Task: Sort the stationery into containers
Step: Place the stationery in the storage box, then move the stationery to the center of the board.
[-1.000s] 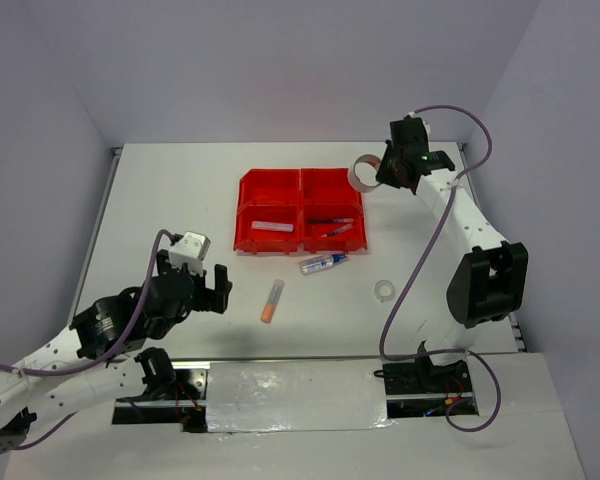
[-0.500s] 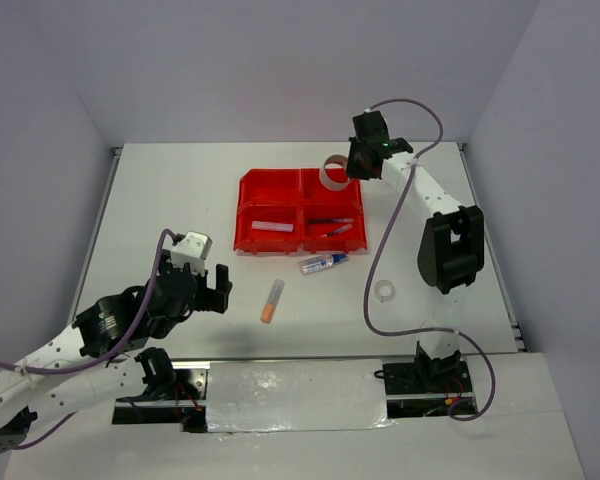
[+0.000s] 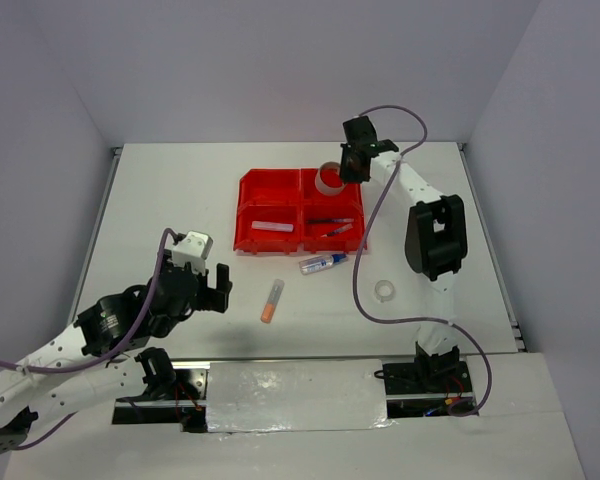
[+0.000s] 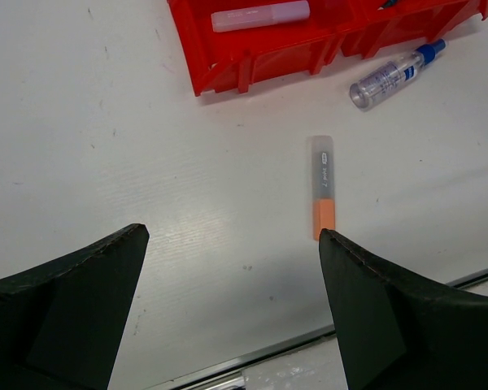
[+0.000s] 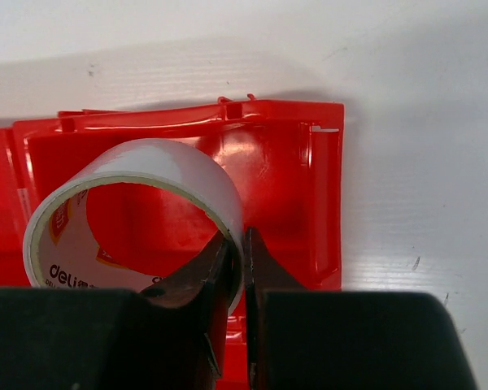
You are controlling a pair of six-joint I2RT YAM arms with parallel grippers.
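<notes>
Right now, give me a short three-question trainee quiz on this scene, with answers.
1. True or false: the right tool is shut on the wide whitish tape roll.
2. Which compartment of the shiny red plastic bin block is that roll over? A far right, B near left, C near right.
3. How many loose items lie on the white table outside the bins?
Key: 1 true; 2 A; 3 three: orange highlighter, blue-capped glue tube, small clear tape roll.

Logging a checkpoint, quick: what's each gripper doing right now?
Left gripper: open, holding nothing.
Right gripper: shut on the tape roll, above a red bin.
</notes>
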